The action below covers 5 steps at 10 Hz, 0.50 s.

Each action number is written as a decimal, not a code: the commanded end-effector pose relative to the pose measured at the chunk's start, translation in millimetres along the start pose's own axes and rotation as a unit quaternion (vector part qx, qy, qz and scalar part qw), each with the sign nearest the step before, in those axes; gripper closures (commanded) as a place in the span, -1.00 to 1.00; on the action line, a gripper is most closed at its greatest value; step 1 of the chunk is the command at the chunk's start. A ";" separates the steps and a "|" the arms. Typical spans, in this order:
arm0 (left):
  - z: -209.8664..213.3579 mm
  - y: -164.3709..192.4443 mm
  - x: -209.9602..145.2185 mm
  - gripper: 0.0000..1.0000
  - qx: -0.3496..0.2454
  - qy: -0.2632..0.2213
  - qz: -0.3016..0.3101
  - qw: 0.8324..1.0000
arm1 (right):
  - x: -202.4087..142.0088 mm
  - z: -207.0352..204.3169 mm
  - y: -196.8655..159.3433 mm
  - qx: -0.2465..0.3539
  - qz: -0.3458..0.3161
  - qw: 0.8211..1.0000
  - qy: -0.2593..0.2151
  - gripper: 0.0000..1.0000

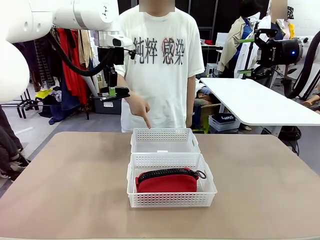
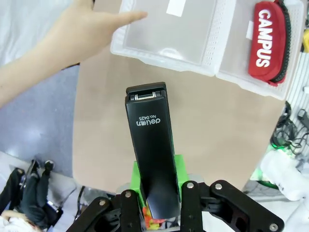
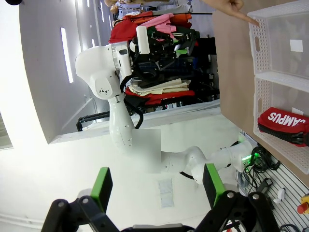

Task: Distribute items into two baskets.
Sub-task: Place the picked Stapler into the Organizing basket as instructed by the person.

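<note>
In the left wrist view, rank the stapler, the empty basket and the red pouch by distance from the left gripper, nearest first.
1. Stapler: clamped in the left gripper.
2. Empty basket: ahead, by the person's pointing hand.
3. Red pouch: farthest, in the other basket, upper right.

The small black stapler (image 2: pixel 150 145) has its rear end just past the left gripper (image 2: pixel 158 191)'s green pads, so how far back it runs shows at six o'clock in the left wrist view. In the front view that stapler (image 1: pixel 116 93) is too small to read. The soft red fabric pouch (image 1: pixel 166 182) sits low behind the lattice front wall of the near white perforated plastic basket (image 1: pixel 171 199), bottom half screened. In the left wrist view the pouch (image 2: pixel 268 41) is clipped at twelve o'clock. The person's pointing hand (image 3: pixel 231 7) is cut off at twelve o'clock in the right wrist view.
</note>
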<state>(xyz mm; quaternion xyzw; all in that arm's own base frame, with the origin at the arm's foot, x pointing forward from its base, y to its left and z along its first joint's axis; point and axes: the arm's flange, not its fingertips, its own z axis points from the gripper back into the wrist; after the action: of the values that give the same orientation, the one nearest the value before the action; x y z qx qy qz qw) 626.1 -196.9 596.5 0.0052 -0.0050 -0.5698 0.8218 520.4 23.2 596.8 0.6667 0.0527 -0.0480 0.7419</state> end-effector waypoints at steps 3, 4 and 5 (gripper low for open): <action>-20.9 -55.6 74.1 1.00 -0.004 -0.003 -0.135 0.991 | -0.7 -0.2 3.8 0.010 0.001 1.000 -0.001 -1.00; -29.7 -63.1 91.1 1.00 0.010 -0.002 -0.138 0.990 | -0.7 -0.2 3.8 0.010 0.001 1.000 -0.001 -1.00; -38.9 -68.7 109.7 1.00 0.024 -0.005 -0.157 0.987 | -0.7 -0.2 3.8 0.010 0.001 1.000 -0.001 -1.00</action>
<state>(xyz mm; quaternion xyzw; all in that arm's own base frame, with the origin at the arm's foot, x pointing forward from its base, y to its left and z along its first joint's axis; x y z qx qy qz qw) 591.0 -327.7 560.2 0.0009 -0.0090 -0.6773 0.7356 520.4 23.3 596.8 0.6667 0.0527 -0.0479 0.7419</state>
